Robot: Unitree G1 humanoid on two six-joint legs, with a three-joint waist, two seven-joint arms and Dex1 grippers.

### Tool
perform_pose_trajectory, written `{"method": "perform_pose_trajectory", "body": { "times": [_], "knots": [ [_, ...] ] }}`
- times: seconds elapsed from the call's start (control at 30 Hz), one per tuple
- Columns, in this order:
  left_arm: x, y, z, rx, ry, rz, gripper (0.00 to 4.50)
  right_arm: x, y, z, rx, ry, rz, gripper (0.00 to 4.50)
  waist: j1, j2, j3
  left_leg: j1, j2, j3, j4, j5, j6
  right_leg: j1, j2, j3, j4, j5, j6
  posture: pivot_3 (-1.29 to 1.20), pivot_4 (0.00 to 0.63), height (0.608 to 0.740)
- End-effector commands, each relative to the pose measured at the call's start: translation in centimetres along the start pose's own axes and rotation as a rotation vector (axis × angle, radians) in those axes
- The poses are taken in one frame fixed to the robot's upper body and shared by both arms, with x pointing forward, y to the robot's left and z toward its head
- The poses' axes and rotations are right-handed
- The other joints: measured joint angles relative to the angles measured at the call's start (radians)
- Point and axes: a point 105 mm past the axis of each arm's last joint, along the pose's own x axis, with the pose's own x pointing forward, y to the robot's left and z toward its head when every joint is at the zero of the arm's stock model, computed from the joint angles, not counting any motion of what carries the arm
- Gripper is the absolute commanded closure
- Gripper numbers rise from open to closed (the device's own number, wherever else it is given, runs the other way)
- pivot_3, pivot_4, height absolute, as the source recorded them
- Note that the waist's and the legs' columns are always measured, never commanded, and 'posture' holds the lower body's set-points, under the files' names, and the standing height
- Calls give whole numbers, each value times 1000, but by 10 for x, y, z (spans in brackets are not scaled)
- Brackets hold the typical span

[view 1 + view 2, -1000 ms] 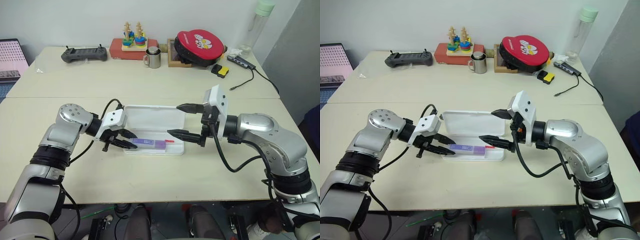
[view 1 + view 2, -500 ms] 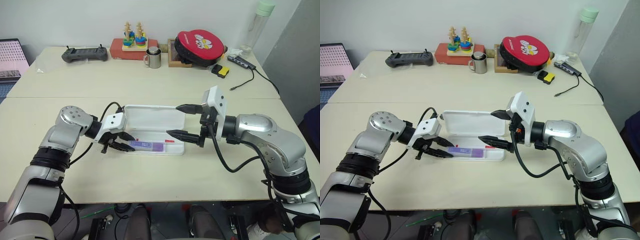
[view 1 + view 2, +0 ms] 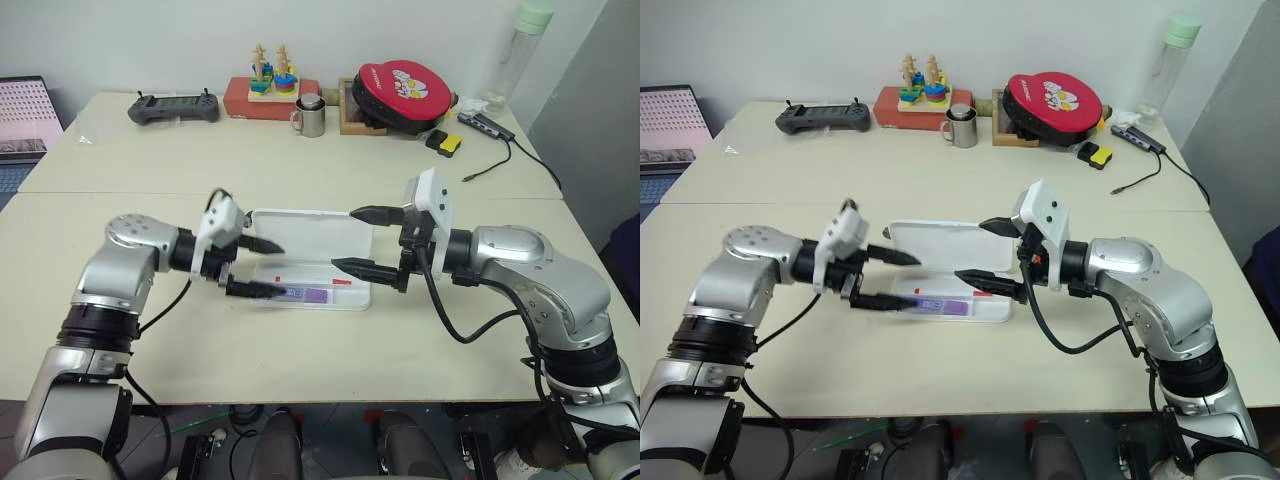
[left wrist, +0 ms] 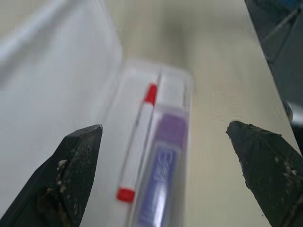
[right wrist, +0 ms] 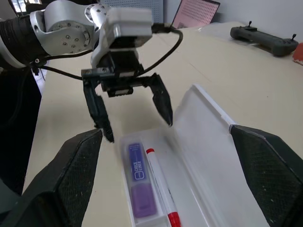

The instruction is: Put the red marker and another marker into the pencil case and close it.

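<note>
A white rectangular plastic pencil case (image 3: 310,235) lies open on the cream table (image 3: 300,165), its lid raised at the far side. In its shallow tray rest a chunky lilac-purple highlighter (image 3: 308,295) and, just behind it, a slim white marker with red ends (image 3: 315,283). The left gripper (image 3: 258,267) hovers at the case's left end, fingers spread wide and holding nothing. The right gripper (image 3: 360,240) hangs spread wide at the case's right end.

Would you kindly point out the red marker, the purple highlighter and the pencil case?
red marker (image 5: 160,187), right wrist view, middle of its white barrel
purple highlighter (image 5: 137,182), right wrist view, its labelled body
pencil case (image 3: 305,233), left eye view, open lid's inner face
</note>
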Motion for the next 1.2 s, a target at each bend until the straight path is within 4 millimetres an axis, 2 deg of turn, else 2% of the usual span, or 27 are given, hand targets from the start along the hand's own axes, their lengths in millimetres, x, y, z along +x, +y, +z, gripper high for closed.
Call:
{"method": "perform_pose_trajectory", "body": {
  "times": [0.03, 0.1, 0.2, 0.3, 0.43, 0.5, 0.57, 0.7, 0.83, 1.0, 1.17, 1.2],
  "knots": [
    [-13, 17, 49, -22, -298, 202, 39, -2, -13, 26, -63, -99, -70, 0, 0, 0, 0, 0, 0, 0, 0, 0, 0, 0, 0, 0, 0, 0, 0, 0, 150, 740],
    [-22, 30, 56, -29, -362, 320, 39, -3, -19, 32, -67, -120, -97, 0, 0, 0, 0, 1, 0, 0, 0, 0, 0, 0, 0, 0, 1, 0, 0, 0, 150, 740],
    [-49, 66, 64, -42, -468, 603, 39, -2, -31, 41, -85, -154, -143, 0, 2, 0, 0, 1, 0, -1, 1, 0, 0, 1, 0, 0, 1, 0, 0, 0, 150, 740],
    [-62, 91, 54, -85, -443, 766, 39, 1, -38, 45, -97, -166, -170, 0, 1, 0, 0, 3, 0, 0, 0, 0, 0, 2, 0, 0, 1, 1, 1, 0, 150, 740],
    [-70, 113, 23, -136, -338, 901, 39, 6, -39, 45, -108, -157, -159, 0, 1, 0, 0, 4, -1, 0, 0, 0, 0, 3, 0, 0, 0, 1, 1, 0, 150, 740],
    [-65, 115, 2, -129, -249, 899, 39, 7, -40, 46, -110, -161, -166, 0, 2, 0, 0, 4, -1, 0, -1, 0, 0, 3, 0, 0, 0, 1, 1, 0, 150, 740],
    [-61, 116, -10, -138, -209, 887, 39, 7, -40, 46, -112, -162, -168, 0, 2, 0, 0, 4, -1, 0, -1, 0, 0, 3, 0, 0, 0, 1, 1, 0, 150, 740],
    [-44, 114, -48, -170, -55, 848, 39, 6, -39, 42, -109, -160, -179, 0, 2, 0, 0, 3, -1, 0, -2, 0, 0, 2, 0, 0, 0, 1, 1, 0, 150, 740],
    [-29, 111, -72, -232, 30, 805, 39, 6, -38, 42, -109, -163, -183, 0, 2, 0, 0, 3, -1, 0, -2, 0, 0, 2, 0, 0, 0, 1, 1, 0, 150, 740],
    [-20, 111, -83, -254, 87, 793, 39, 6, -40, 43, -112, -167, -192, 0, 4, 0, 0, 3, -1, 0, -2, 0, 0, 2, 0, -1, 1, 1, 1, 0, 150, 740],
    [-16, 113, -84, -244, 105, 797, 39, 6, -39, 45, -118, -171, -189, 0, 4, 0, 0, 3, -1, 0, -1, 0, 0, 3, 0, 0, 0, 1, 1, 0, 150, 740],
    [-16, 113, -84, -246, 102, 794, 396, 6, -39, 45, -118, -172, -189, 0, 4, 0, 0, 3, -1, 0, -2, 0, 0, 3, 0, 0, 0, 1, 1, 0, 150, 740]
  ]
}}
